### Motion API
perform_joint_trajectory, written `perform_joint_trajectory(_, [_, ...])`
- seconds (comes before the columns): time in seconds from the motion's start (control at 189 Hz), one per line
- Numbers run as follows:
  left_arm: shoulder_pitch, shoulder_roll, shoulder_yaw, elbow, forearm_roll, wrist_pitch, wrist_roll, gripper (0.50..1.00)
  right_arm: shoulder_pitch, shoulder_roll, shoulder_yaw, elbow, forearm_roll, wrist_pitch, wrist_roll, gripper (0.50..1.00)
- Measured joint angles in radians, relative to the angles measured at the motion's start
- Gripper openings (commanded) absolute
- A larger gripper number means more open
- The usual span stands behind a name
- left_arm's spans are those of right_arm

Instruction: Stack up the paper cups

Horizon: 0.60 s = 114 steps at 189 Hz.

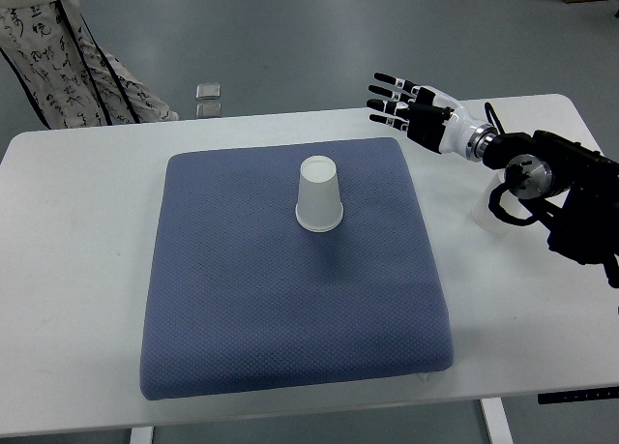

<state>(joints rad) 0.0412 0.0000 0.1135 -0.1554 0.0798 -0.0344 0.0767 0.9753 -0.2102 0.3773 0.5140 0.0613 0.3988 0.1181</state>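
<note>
Right hand (404, 106) raised over the desk (87, 222) edge, fingers spread wide, gripping nothing, well apart from the upturned paper cup (319, 194).

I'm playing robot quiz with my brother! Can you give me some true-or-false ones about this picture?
1. The cup stands upside down on the blue mat. True.
2. The right hand holds the cup. False: it is apart from the cup, fingers spread, holding nothing.
3. The mat lies on a white table. True.
4. Three cups stand separately on the mat. False: only one spot on the mat has a cup.
</note>
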Motion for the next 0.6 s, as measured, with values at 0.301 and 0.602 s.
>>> perform_joint_trajectory(0.301, [0.000, 0.000, 0.001, 0.000, 0.000, 0.003, 0.000, 1.000, 0.005, -0.010, -0.004, 0.000, 0.000, 0.004, 0.000, 0.917])
perform_joint_trajectory(0.602, [-0.020, 0.000, 0.005, 0.000, 0.000, 0.003, -0.001, 1.000, 0.038, -0.083, -0.007, 0.001, -0.084, 0.028, 0.001, 0.917])
